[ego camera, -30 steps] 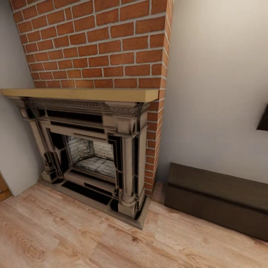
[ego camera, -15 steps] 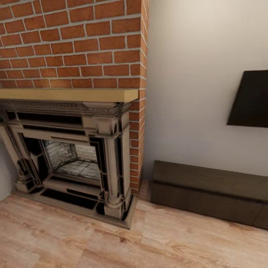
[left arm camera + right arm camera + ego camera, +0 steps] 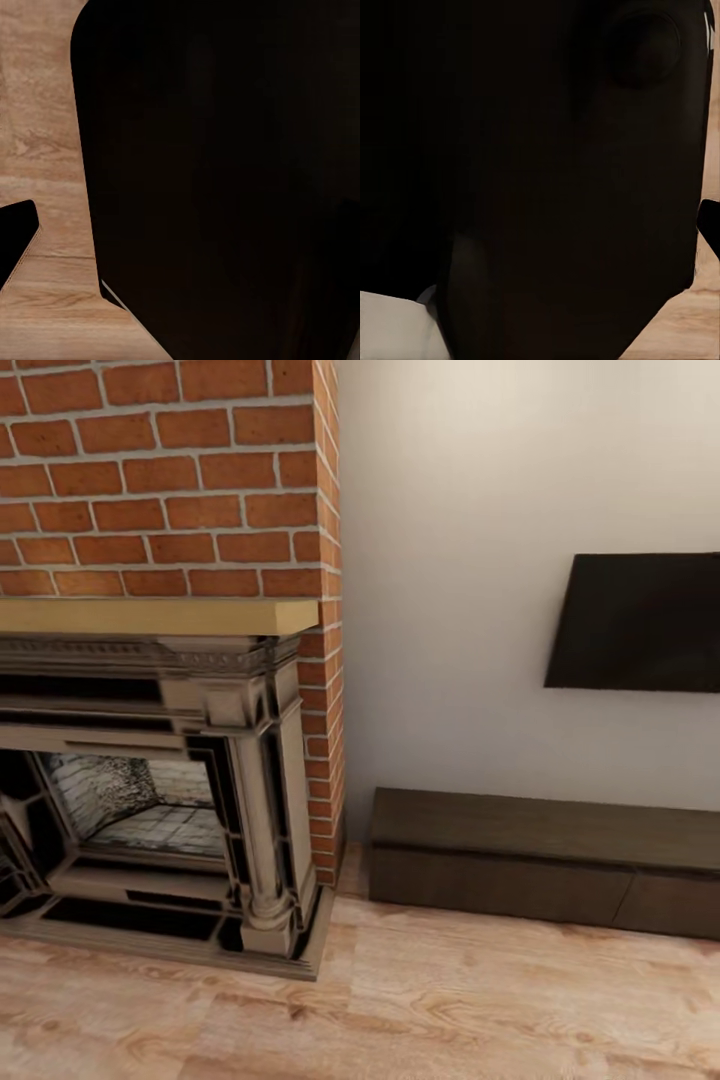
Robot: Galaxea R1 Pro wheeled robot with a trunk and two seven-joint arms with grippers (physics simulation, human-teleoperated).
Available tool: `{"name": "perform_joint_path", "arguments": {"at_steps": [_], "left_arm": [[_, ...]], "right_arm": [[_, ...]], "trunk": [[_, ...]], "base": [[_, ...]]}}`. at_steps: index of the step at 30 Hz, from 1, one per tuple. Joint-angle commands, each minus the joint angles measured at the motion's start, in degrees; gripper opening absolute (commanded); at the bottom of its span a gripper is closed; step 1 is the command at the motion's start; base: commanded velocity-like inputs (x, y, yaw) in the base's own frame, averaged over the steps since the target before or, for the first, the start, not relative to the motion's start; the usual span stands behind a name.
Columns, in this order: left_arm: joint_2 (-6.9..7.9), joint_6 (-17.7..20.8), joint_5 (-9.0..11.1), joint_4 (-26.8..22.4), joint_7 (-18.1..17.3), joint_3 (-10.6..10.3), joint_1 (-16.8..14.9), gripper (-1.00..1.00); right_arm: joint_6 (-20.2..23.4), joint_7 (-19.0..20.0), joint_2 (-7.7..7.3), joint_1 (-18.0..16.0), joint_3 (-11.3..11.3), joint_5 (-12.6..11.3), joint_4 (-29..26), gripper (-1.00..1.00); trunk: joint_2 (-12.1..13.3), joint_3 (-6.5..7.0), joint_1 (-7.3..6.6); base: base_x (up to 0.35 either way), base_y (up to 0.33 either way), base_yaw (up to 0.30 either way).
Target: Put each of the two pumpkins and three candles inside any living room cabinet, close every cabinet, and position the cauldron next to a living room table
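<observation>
Where the red brick chimney [image 3: 170, 470] ends, a long, low dark-brown wooden cabinet [image 3: 545, 855] stands on the floor against the pale wall [image 3: 480, 480], just beside the brick corner, with its fronts shut. Above it a flat black screen [image 3: 640, 622] hangs on the wall. Left of the cabinet is an ornate grey-and-black fireplace [image 3: 150, 800] under a light wooden mantel [image 3: 150, 616]. The light wooden plank floor [image 3: 450, 1010] lies in front. Both wrist views show dark close shapes over the floor, so I cannot tell the state of either claw.
</observation>
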Motion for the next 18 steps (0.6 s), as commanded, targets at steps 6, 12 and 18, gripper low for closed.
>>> {"name": "perform_joint_path", "arguments": {"at_steps": [6, 12, 18], "left_arm": [[0.00, 0.0, 0.0, 0.0, 0.0, -0.1, 0.0, 1.00], [0.00, 0.0, 0.0, 0.0, 0.0, 0.0, 0.0, 1.00], [0.00, 0.0, 0.0, 0.0, 0.0, -0.1, 0.0, 1.00]], "right_arm": [[0.0, 0.0, 0.09, 0.0, 0.0, -0.6, 0.0, 1.00], [0.0, 0.0, 0.29, 0.0, 0.0, -0.6, 0.0, 1.00], [0.0, 0.0, 0.38, 0.0, 0.0, -0.5, 0.0, 1.00]], "trunk": [[0.0, -0.03, 0.00], [0.0, -0.03, 0.00], [0.0, -0.03, 0.00]], "base": [[0.000, 0.000, -0.289], [0.000, 0.000, -0.262], [0.000, 0.000, -0.256]]}}
